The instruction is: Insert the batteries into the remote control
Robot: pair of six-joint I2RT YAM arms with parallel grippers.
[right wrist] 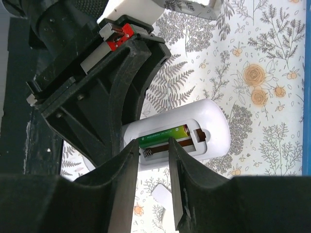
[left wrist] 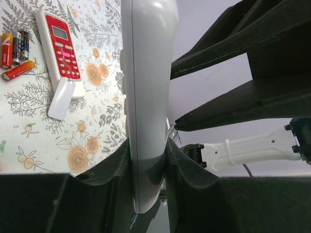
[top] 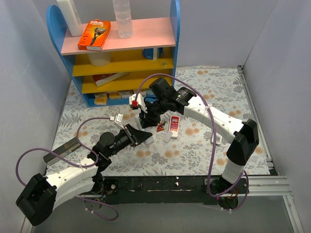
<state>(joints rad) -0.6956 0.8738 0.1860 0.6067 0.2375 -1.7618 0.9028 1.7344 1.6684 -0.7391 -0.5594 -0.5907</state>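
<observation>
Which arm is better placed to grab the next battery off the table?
Right, probably. The left fingers are clamped on the remote control; the right fingers are open over the green battery in its compartment, free to fetch the loose batteries.

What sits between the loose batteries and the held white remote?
Left wrist view: between the batteries and white remote lie a red-and-white remote and a small white cover.

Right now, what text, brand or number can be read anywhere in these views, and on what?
"Gillette", barely legible: orange box on the top shelf.
Too small to read: print on the green battery in the white remote.
Too blurred to read: red remote buttons, markings on the loose batteries.
</observation>
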